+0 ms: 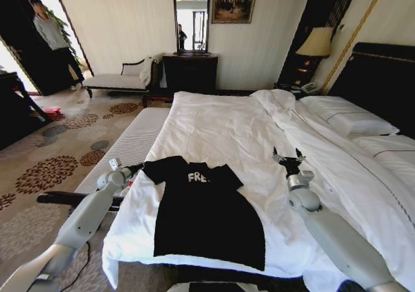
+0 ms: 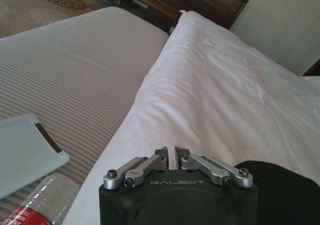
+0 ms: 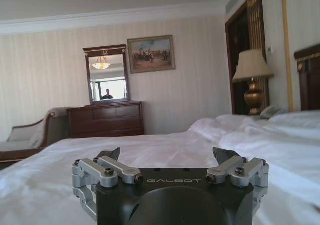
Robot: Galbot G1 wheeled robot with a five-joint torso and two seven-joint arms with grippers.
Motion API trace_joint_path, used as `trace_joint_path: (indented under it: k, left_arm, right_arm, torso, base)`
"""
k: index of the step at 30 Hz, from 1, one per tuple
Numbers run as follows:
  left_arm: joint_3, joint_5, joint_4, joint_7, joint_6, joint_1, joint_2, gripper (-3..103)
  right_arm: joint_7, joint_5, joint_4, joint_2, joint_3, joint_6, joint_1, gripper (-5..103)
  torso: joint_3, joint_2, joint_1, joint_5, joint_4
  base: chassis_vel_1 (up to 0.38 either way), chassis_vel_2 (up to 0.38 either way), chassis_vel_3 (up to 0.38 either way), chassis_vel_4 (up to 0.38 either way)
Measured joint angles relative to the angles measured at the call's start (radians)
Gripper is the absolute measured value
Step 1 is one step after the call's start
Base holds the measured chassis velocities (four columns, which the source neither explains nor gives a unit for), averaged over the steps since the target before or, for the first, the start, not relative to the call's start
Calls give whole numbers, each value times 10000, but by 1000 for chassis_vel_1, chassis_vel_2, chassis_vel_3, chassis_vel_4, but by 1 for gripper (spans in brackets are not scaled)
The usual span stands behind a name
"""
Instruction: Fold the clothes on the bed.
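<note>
the head view shows the black t-shirt lying flat on the near left part of the bed, with the left hand at its sleeve and the right hand apart over the white sheet. the left wrist view shows the left hand's fingers closed beside the black cloth, and also a bottle on the striped bench. the right wrist view shows the right hand's fingers wide open, gripping nothing.

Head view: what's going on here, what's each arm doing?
A black T-shirt lies spread flat, unfolded, near the foot edge of the bed. The left gripper is at the shirt's sleeve on the robot's left, fingers nearly closed; whether fabric is pinched between them can't be told. The right gripper is open above the white sheet, to the right of the shirt and apart from it. A striped bench runs alongside the bed on the left.
</note>
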Motion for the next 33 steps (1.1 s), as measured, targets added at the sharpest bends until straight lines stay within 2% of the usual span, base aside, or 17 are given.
trace_joint_path:
  k: [1, 3, 4, 6, 7, 9, 10, 12, 13, 15, 19, 20, 21, 22, 24, 33]
  left_arm:
    - [-148, -23, -48, -84, 4, 22, 57, 11]
    - [-498, -133, -125, -255, 55, 74, 222, 23]
    - [-498, -133, -125, -255, 55, 74, 222, 23]
    - [-927, -277, -172, -434, 93, 157, 441, 33]
    - [-1156, -388, -237, -531, 121, 225, 569, 33]
    - [-1622, -651, -429, -713, 214, 414, 807, 44]
    - [-1622, -651, -429, -713, 214, 414, 807, 44]
    - [-2149, -881, -739, -858, 324, 741, 1073, 55]
    - [-2388, -963, -906, -885, 392, 950, 1188, 60]
    - [-2667, -1033, -1071, -903, 439, 1187, 1294, 60]
    - [-3917, -1265, -1814, -897, 550, 2257, 1603, 82]
    - [-3917, -1265, -1814, -897, 550, 2257, 1603, 82]
    - [-4169, -1292, -1977, -900, 550, 2447, 1652, 87]
    - [-4348, -1328, -2118, -925, 550, 2565, 1676, 87]
    - [-4568, -1428, -2375, -1064, 552, 2668, 1684, 97]
    - [-4745, -1820, -3421, -1648, 753, 2722, 1659, 100]
  right_arm:
    - [-40, 594, 313, -94, -47, -323, -23, 100]
    - [-89, 1591, 833, -264, -158, -1156, -58, 100]
    - [-89, 1591, 833, -264, -158, -1156, -58, 100]
    - [-99, 2606, 1192, -371, -276, -2167, -41, 100]
    - [-83, 3254, 1301, -374, -348, -2737, 21, 100]
    - [-18, 4257, 1335, -240, -501, -3521, 217, 100]
    - [-18, 4257, 1335, -240, -501, -3521, 217, 100]
    - [118, 4868, 1120, 2, -762, -4129, 535, 100]
    - [154, 4951, 905, 125, -944, -4289, 722, 100]
    - [155, 4960, 650, 237, -1140, -4396, 932, 100]
    - [-276, 4865, -457, 565, -1921, -4818, 1932, 100]
    - [-276, 4865, -457, 565, -1921, -4818, 1932, 100]
    - [-456, 4764, -732, 629, -2160, -4839, 2203, 100]
    - [-639, 4673, -958, 681, -2355, -4841, 2416, 100]
    - [-1117, 4396, -1495, 804, -2801, -4757, 2897, 100]
    - [-2125, 4111, -2614, 1290, -3767, -4597, 3747, 100]
  torso:
    - [0, 0, 0, -1, 0]
    - [-1, 0, 0, -1, -1]
    - [-1, 0, 0, -1, -1]
    - [-1, 0, 0, -2, -2]
    - [-1, 0, 0, -1, -2]
    - [0, 0, 0, 0, 1]
    - [0, 0, 0, 0, 1]
    - [-1, 1, 0, -1, 0]
    - [-1, 0, 0, 2, -1]
    - [0, 0, 0, -1, -1]
    - [0, 0, 0, -3, 5]
    - [0, 0, 0, -3, 5]
    - [-1, 0, 0, -2, 3]
    - [0, 0, -1, 1, 4]
    - [0, 0, 0, -1, 2]
    - [0, 0, 0, 2, -3]
  base:
    - [0, 0, 0, 0]
    - [0, 0, 0, 0]
    - [0, 0, 0, 0]
    - [0, 0, 0, 0]
    - [0, 0, 0, 0]
    - [0, 0, 0, 0]
    - [0, 0, 0, 0]
    - [0, 0, 0, 0]
    - [0, 0, 0, 0]
    - [0, 0, 0, 0]
    - [0, 0, 0, 0]
    - [0, 0, 0, 0]
    - [0, 0, 0, 0]
    - [0, 0, 0, 0]
    - [0, 0, 0, 0]
    - [0, 0, 0, 0]
